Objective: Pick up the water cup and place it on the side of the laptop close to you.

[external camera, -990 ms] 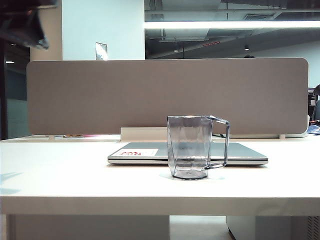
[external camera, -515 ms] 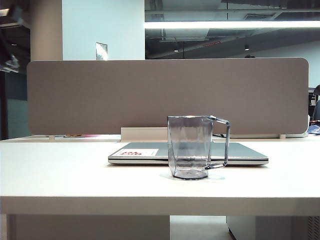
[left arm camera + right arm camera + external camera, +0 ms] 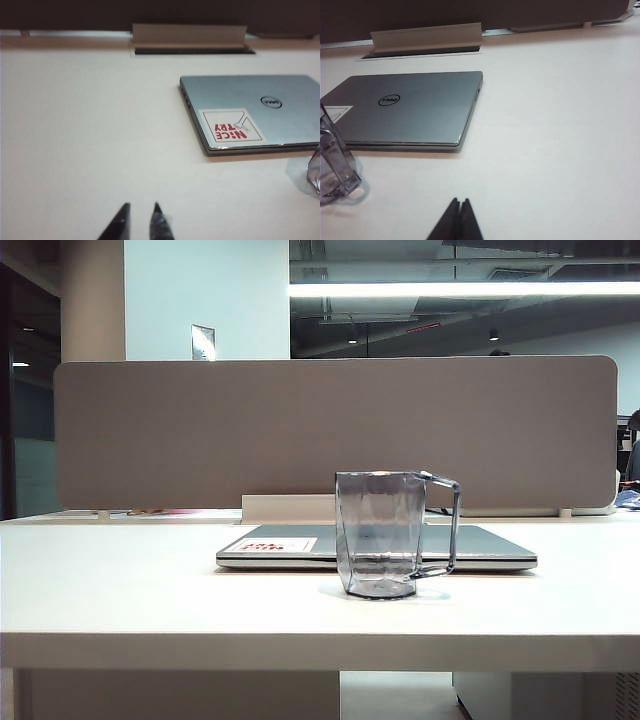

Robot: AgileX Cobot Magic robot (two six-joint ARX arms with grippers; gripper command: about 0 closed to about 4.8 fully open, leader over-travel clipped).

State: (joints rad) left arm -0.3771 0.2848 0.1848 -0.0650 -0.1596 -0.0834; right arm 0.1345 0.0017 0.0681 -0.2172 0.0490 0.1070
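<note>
The water cup (image 3: 382,532), a clear grey-tinted faceted mug with its handle to the right, stands upright on the white table (image 3: 120,590) just in front of the closed silver laptop (image 3: 480,545). The same laptop (image 3: 250,107) with its red-print sticker shows in the left wrist view, with a sliver of the cup (image 3: 315,172) at the frame edge. In the right wrist view the cup (image 3: 334,165) stands beside the laptop (image 3: 415,105). My left gripper (image 3: 141,206) is open with a narrow gap and empty, well away from the cup. My right gripper (image 3: 460,201) is shut and empty. Neither arm appears in the exterior view.
A grey-brown divider panel (image 3: 330,430) runs along the table's far edge. A white cable tray flap (image 3: 285,507) stands behind the laptop. The table's front edge (image 3: 320,650) lies close to the exterior camera.
The dark arm seen at the upper left of the exterior view has withdrawn out of frame. Cup and laptop have not moved.
</note>
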